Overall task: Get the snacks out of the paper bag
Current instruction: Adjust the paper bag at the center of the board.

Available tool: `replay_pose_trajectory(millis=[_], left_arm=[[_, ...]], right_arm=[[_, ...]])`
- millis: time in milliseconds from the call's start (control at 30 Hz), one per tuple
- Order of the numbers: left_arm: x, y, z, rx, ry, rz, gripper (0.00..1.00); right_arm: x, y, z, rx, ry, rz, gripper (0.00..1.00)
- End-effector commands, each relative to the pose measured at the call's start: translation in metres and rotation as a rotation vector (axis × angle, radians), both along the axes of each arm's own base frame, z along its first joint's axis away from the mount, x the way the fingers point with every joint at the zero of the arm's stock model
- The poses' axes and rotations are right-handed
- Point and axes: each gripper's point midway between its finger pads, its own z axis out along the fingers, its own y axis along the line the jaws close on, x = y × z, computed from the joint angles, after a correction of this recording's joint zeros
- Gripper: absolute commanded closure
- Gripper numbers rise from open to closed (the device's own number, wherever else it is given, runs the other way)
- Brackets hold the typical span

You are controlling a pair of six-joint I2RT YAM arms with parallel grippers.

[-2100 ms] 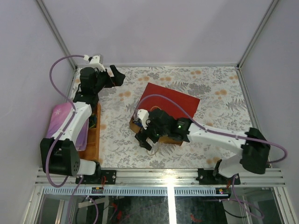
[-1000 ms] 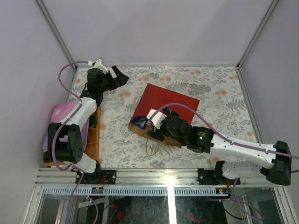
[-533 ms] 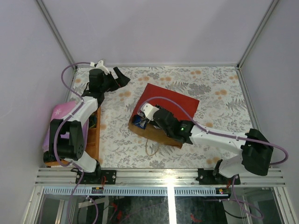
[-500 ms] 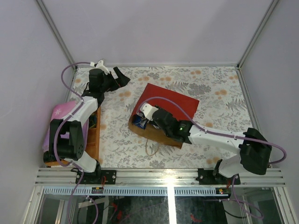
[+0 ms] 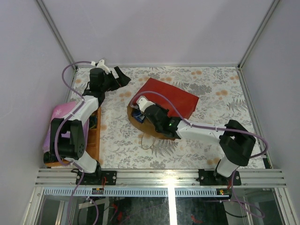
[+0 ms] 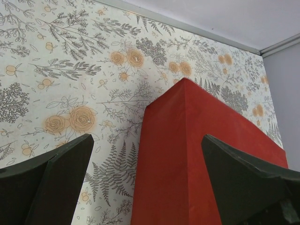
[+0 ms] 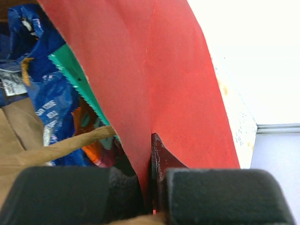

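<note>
We pinch the red mouth wall of the paper bag [image 5: 174, 97] in our right hand [image 7: 151, 190], the snacks [image 7: 44, 96] lying just inside beside it, our wide-open left hand [image 5: 119, 77] well apart

Right pincer [image 7: 152, 194] tight on paper bag [image 7: 183, 75] wall, snacks [image 7: 49, 93] inside

Red paper bag [image 5: 171, 96], brown inside; blue, green and orange snacks [image 7: 47, 98]; worktop [image 5: 220, 93] with grey-and-orange floral print.
</note>
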Motion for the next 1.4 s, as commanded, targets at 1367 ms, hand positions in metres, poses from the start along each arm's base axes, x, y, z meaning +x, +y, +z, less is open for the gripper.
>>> replay_pose_trajectory(millis=[1367], left_arm=[[-0.107,-0.155,0.082,-0.048,-0.460,-0.403,0.00]], right_arm=[[0.170,-0.157,0.109,0.287,-0.274,-0.719,1.00]])
